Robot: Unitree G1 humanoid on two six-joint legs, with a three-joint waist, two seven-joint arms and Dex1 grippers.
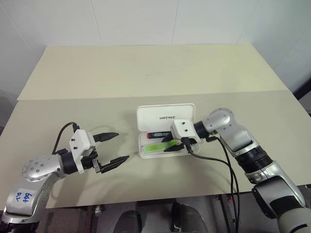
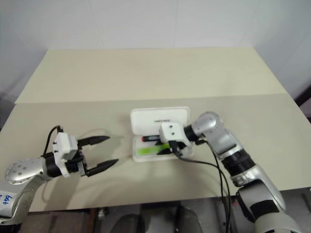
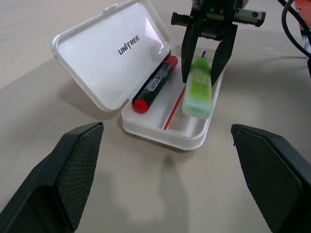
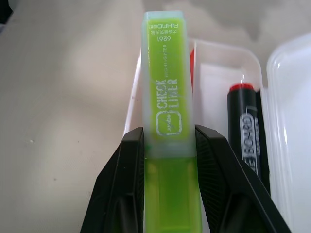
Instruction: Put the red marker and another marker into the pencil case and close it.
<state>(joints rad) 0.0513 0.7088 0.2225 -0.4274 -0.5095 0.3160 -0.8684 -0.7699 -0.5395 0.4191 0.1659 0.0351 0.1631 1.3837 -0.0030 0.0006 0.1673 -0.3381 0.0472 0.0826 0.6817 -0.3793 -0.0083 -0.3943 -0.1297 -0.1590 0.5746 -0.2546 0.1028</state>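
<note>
lengthwise over the pencil case, right pincer clamps green highlighter; left pincer apart.

Green highlighter end behind fingers

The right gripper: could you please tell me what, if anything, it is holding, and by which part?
The right gripper holds the green highlighter, its fingers pinching the two narrow sides around mid-length, over the open pencil case. The left gripper holds nothing.
</note>
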